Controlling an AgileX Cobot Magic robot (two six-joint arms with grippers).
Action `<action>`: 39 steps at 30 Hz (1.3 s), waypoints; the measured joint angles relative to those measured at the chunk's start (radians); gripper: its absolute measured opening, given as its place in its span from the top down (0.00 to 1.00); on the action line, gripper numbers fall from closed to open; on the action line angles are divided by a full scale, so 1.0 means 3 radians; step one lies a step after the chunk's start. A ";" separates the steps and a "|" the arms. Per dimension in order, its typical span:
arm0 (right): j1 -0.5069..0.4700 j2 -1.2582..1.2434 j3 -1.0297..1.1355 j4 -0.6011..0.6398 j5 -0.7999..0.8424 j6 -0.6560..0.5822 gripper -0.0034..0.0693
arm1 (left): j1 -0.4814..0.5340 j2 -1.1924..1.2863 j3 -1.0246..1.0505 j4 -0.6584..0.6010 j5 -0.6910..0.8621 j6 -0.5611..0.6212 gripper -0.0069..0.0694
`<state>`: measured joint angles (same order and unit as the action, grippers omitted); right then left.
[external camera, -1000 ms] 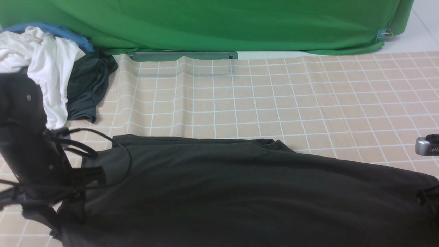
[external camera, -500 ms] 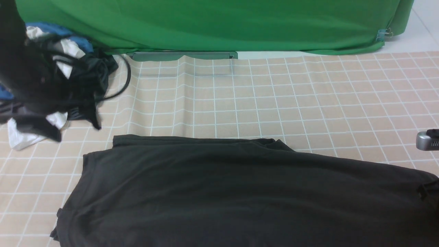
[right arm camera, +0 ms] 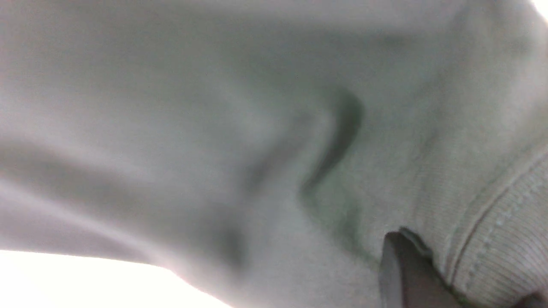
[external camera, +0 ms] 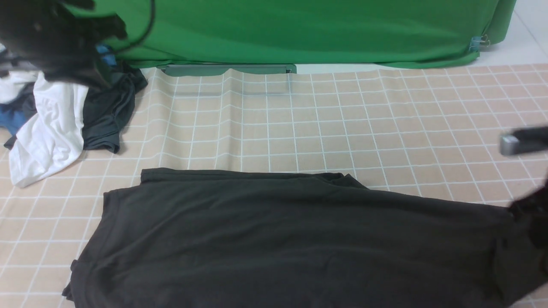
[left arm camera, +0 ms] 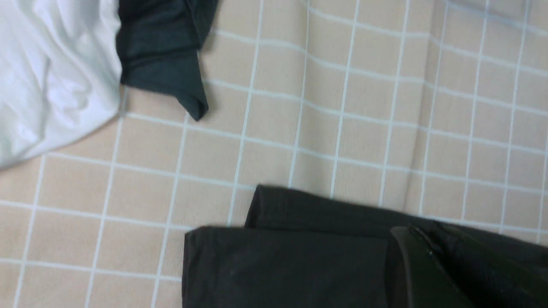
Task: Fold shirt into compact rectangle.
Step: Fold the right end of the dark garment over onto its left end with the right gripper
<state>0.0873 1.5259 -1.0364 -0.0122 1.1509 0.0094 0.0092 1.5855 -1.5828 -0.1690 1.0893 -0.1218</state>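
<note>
Front view shows the shirt (external camera: pixel 291 239) lying flat on the near bench (external camera: pixel 342 124), limp and light; best taken at hems or collar. Right wrist view alone shows the right pincer (right arm camera: pixel 411 273) pinching cloth by the ribbed collar. Left pincer (left arm camera: pixel 445 269) hangs pressed together, empty.

front view: even, soft overhead light, no hard shadows, no glare. left arm (external camera: pixel 55 42) at the top corner is motion-blurred; right arm (external camera: pixel 524 141) smeared at the edge too. black shirt (external camera: pixel 278 239) reads flat, little fold detail. left wrist view: bright, slightly soft overall, grid cloth (left arm camera: pixel 342 107) mildly blurred. right wrist view: fabric (right arm camera: pixel 257 128) v. close, mostly out of focus, washed grey, blown-out white along one edge; only the ribbed hem (right arm camera: pixel 505 239) near-sharp.
</note>
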 joint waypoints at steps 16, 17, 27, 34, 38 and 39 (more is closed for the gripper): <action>0.2449 0.0579 -0.1898 0.0015 -0.0305 0.1130 0.81 | 0.0611 -0.0030 -0.0370 -0.0517 0.0398 0.0406 0.89; 0.2584 0.0721 -0.2041 0.0018 -0.0405 0.1143 0.81 | 0.0611 -0.0030 -0.0370 -0.0534 0.0398 0.0424 0.89; 0.3241 0.1742 -0.2806 0.0041 -0.0998 0.1166 0.78 | 0.0611 -0.0030 -0.0370 -0.0600 0.0398 0.0434 0.89; 0.3408 0.2020 -0.2840 0.0115 -0.1599 0.1329 0.69 | 0.0611 -0.0030 -0.0370 -0.0603 0.0398 0.0438 0.89; 0.3449 0.2083 -0.2843 0.0169 -0.1785 0.1329 0.55 | 0.0611 -0.0030 -0.0370 -0.0603 0.0398 0.0438 0.89; 0.3454 0.2090 -0.2843 0.0181 -0.1808 0.1329 0.48 | 0.0611 -0.0030 -0.0370 -0.0603 0.0398 0.0438 0.89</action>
<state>1.1234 2.1529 -1.8892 0.0420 0.6086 0.4081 0.1926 1.5765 -1.6939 -0.3498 1.2088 0.0096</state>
